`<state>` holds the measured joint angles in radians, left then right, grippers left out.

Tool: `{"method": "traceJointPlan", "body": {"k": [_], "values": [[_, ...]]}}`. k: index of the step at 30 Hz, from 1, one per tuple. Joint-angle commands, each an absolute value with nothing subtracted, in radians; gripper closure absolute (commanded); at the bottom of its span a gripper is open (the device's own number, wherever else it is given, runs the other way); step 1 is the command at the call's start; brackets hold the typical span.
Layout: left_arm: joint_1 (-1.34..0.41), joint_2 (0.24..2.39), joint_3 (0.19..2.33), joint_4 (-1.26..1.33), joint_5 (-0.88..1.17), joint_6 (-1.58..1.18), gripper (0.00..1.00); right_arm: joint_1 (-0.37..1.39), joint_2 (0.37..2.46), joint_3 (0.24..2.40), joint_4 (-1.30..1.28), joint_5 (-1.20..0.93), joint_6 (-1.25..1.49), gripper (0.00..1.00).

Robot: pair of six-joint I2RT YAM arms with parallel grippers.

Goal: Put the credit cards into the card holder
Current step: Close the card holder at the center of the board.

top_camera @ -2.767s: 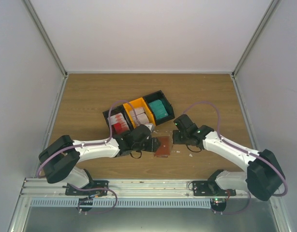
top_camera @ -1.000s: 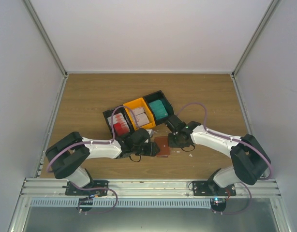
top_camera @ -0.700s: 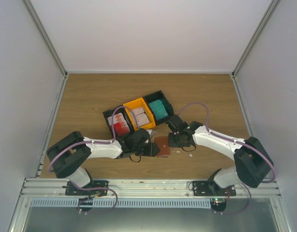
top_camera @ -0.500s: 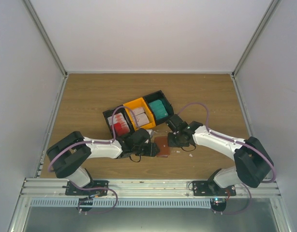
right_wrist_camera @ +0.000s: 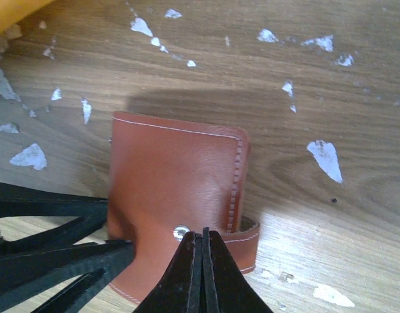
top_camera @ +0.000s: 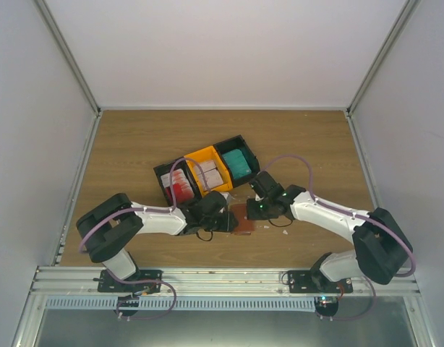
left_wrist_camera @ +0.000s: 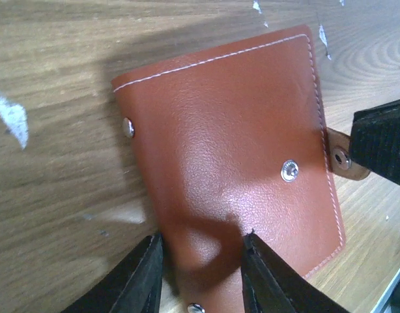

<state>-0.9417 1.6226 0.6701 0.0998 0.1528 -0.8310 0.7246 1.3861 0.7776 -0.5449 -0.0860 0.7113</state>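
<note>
The card holder [top_camera: 243, 217] is a closed reddish-brown leather wallet lying flat on the wood [left_wrist_camera: 226, 163] [right_wrist_camera: 174, 189]. My left gripper [left_wrist_camera: 201, 244] stands over its near edge, jaws apart: one fingertip is at the folded edge, the other rests on the leather. My right gripper [right_wrist_camera: 202, 233] is shut, with its tips above the wallet's edge by the strap tab and nothing visible between them. The strap tab [left_wrist_camera: 342, 158] pokes out beside it. Credit cards sit in the bins: red and white ones [top_camera: 178, 186], pale ones [top_camera: 210, 174] and teal ones [top_camera: 237, 164].
Three joined bins, black [top_camera: 166, 175], orange [top_camera: 200, 155] and black [top_camera: 233, 140], stand just behind the wallet. Small white scraps [right_wrist_camera: 324, 158] litter the wood around it. Both grippers [top_camera: 227, 221] [top_camera: 256, 210] crowd the wallet from opposite sides. Grey walls enclose the table.
My right gripper has closed and shifted slightly left over the wallet's edge. The left jaws have narrowed a little over the wallet. The wallet has stayed in place.
</note>
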Motion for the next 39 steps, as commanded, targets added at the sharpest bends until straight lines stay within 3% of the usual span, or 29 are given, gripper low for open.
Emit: {"method": "traceJointPlan", "body": {"k": [1, 12, 17, 23, 28, 32, 39], "values": [[-0.937, 1.673, 0.686, 0.09, 0.139, -0.825, 0.67, 0.73, 1.371, 0.768, -0.487, -0.122, 0.682, 1.0], [-0.937, 1.684, 0.693, 0.076, 0.136, -0.819, 0.72, 0.731, 1.428, 0.76, -0.451, -0.133, 0.667, 0.99], [-0.937, 1.684, 0.695, 0.071, 0.133, -0.819, 0.72, 0.736, 1.42, 0.778, -0.509, -0.04, 0.698, 1.0], [-0.937, 1.679, 0.697, 0.071, 0.133, -0.821, 0.71, 0.765, 1.39, 0.84, -0.647, 0.111, 0.723, 0.72], [-0.937, 1.679, 0.695, 0.072, 0.133, -0.823, 0.71, 0.797, 1.415, 0.866, -0.719, 0.166, 0.753, 0.6], [-0.937, 1.679, 0.691, 0.074, 0.134, -0.825, 0.71, 0.812, 1.444, 0.876, -0.745, 0.19, 0.776, 0.6], [-0.937, 1.679, 0.689, 0.076, 0.137, -0.823, 0.71, 0.823, 1.466, 0.886, -0.747, 0.2, 0.787, 0.73]]}}
